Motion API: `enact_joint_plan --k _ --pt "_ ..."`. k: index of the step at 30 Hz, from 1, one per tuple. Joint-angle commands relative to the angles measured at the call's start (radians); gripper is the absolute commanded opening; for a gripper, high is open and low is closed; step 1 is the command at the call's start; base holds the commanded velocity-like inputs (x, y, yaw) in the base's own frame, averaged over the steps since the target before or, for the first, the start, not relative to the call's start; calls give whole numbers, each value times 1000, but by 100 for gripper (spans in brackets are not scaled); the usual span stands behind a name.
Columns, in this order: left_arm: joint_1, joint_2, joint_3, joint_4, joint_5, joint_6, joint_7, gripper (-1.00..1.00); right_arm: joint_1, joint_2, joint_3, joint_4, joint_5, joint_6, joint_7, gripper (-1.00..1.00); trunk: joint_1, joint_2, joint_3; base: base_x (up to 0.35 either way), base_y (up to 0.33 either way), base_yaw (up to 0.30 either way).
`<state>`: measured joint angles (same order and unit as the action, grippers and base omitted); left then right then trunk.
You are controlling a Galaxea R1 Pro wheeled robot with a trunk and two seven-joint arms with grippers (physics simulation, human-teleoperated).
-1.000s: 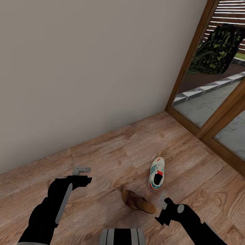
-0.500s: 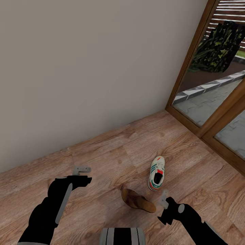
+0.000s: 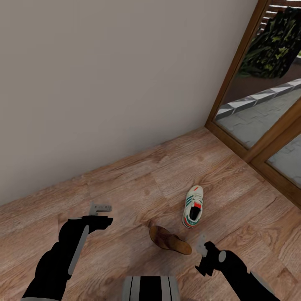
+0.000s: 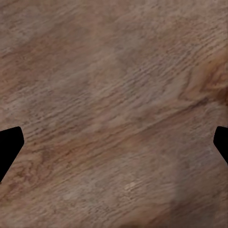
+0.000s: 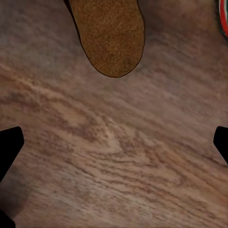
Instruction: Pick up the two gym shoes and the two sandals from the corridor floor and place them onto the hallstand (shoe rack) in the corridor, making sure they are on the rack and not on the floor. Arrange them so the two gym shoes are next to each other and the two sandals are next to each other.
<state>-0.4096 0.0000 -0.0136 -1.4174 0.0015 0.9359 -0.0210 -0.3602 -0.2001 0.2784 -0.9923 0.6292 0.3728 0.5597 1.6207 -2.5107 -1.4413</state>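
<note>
Since a second ago: my right gripper (image 3: pixel 202 247) has edged away from the sandal (image 3: pixel 169 242)
Jaws: both wide, empty
Sneaker (image 3: pixel 192 207): unmoved, lower centre

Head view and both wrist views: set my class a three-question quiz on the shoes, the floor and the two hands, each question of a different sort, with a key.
1. True or false: the white gym shoe with green stripes and the reddish-brown leather sandal lie on the wood-grain plank floor.
2. Multiple choice: which hand is nearer the sandal? A) left hand B) right hand
3. Fill in: in the right wrist view, the tan footbed of the sandal lies ahead of the ____ fingers.

Key: 1 true. 2 B. 3 open.
</note>
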Motion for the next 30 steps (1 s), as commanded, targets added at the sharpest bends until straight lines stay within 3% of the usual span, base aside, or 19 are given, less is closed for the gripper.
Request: enact_joint_plan --k 1,9,30 --pt "0 0 0 0 0 0 0 100 0 0 0 -4 0 0 0 100 0 0 -4 0 0 0" --pt "0 0 0 1 0 0 0 100 0 1 -1 -61 0 0 3 100 4 -2 -35 0 0 0" --pt "0 -1 1 0 -1 0 1 100 0 2 -1 -69 0 0 3 100 4 -2 -35 37 0 0"
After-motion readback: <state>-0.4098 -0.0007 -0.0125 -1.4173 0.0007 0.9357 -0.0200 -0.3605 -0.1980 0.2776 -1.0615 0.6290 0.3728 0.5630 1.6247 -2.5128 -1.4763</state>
